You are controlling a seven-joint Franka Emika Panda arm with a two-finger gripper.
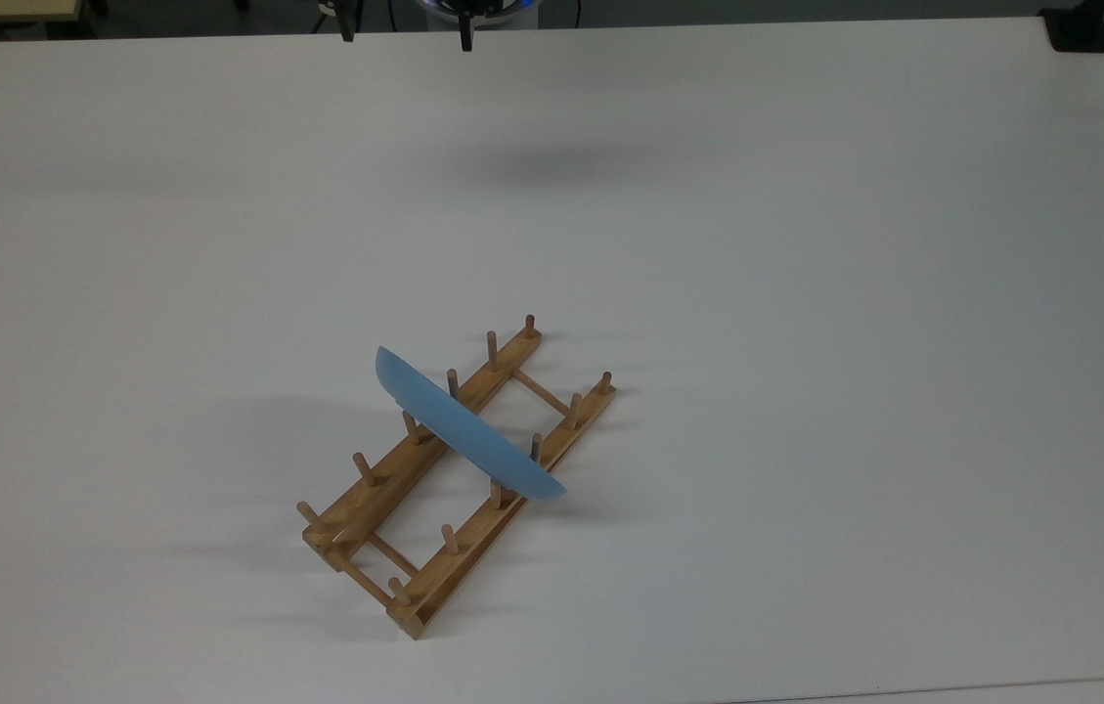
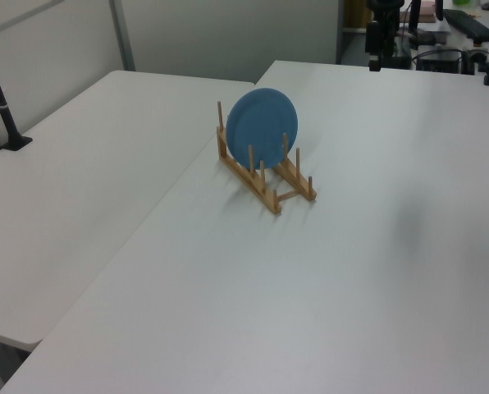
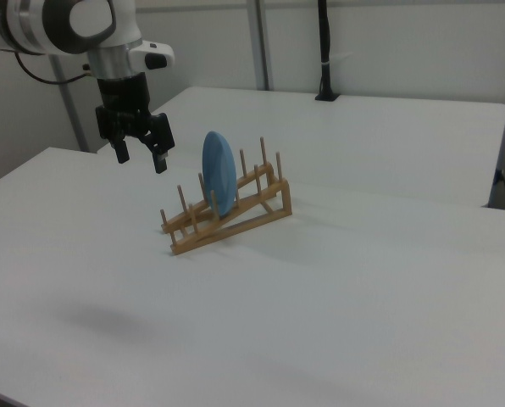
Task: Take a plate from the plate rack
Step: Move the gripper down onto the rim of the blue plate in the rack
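Tool [image 3: 141, 158] fingers spread and empty, the arm hangs high above the counter [image 1: 806, 293] – well apart from it, the plate [image 3: 219, 173] stands upright between pegs of the plate rack [image 3: 235, 216] – so approach, grasp and lift all remain.

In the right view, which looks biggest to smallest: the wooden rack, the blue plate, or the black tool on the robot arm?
1. The plate rack, clearly the widest.
2 and 3. The plate, seen nearly edge-on, and the tool look about alike. The tool may hang at another distance from the camera, so I won't rank them.
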